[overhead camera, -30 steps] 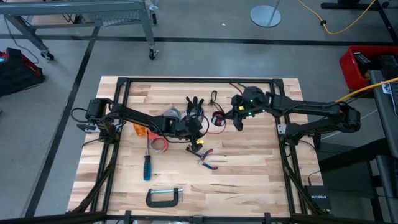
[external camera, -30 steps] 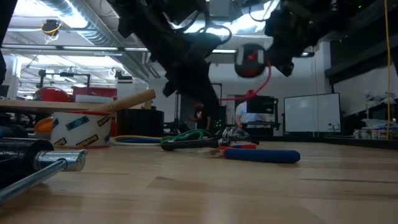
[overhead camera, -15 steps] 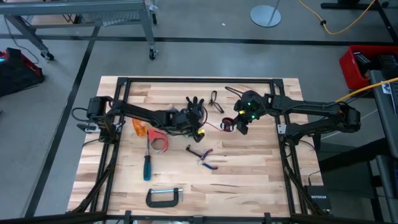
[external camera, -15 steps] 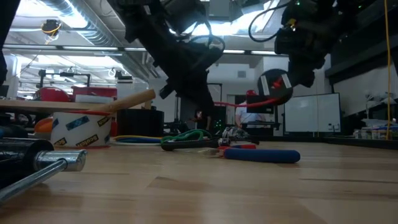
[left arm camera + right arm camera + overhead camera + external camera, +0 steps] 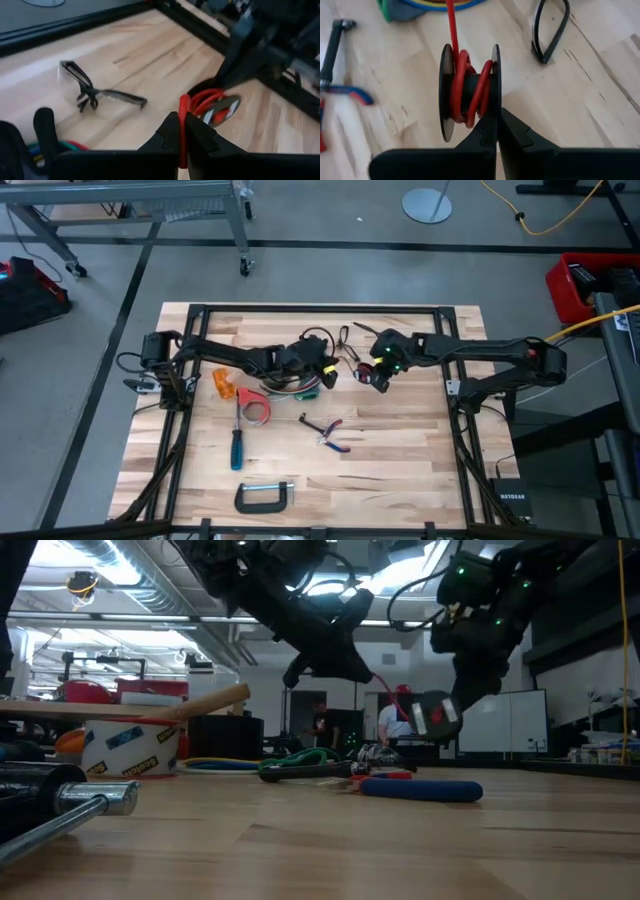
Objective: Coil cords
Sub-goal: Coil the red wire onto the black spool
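A pale wooden bench (image 5: 400,480) with a black metal frame along its edges carries everything. The dark left arm (image 5: 220,358) is stretched from the left edge towards the middle of the back half. The dark right arm (image 5: 480,352) is stretched from the right edge to meet it there.

A black metal C-clamp (image 5: 263,497) is laid close to the front edge. A blue-handled screwdriver (image 5: 237,448) is laid between that clamp and the left arm. A bundle of green, yellow and blue cables (image 5: 300,383) is seen under the left arm's wrist. Red-handled pliers (image 5: 328,432) are laid near the middle of the bench. A looped black cable, tied in a bundle, is set towards the back edge.

A small black spool (image 5: 467,92) is held clear of the surface, in the back half and slightly towards the right edge. The right arm's jaws are closed on the rim of one of its discs. A thin red cord (image 5: 183,125) is partly wound round the spool's core in a few turns. Its free length is drawn out to the left arm's jaws, which are pinched tight on it a short way off from the spool.
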Motion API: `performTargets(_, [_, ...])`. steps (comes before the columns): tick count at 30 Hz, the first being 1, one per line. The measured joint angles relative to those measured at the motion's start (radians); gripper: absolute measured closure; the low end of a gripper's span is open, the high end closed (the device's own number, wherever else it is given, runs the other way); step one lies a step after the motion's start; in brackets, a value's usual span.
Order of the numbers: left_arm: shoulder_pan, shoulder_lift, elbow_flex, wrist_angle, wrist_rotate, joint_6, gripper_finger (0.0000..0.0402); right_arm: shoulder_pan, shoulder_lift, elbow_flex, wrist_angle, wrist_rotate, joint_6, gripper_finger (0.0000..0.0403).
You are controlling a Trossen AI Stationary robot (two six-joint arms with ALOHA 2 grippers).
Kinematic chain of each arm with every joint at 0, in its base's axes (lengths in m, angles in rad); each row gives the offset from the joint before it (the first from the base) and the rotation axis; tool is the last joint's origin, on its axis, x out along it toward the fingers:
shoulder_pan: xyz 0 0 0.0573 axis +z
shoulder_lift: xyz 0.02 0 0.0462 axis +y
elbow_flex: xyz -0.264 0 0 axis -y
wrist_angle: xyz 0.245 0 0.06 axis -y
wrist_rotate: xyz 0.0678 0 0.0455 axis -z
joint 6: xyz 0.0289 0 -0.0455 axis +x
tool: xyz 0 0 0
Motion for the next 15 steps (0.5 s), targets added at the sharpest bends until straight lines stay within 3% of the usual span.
performTargets(15, [0.042, 0.0, 0.0, 0.085, -0.001, -0.019, 0.0402, 0.0, 0.185, 0.0, 0.377, 0.003, 0.09, 0.0398])
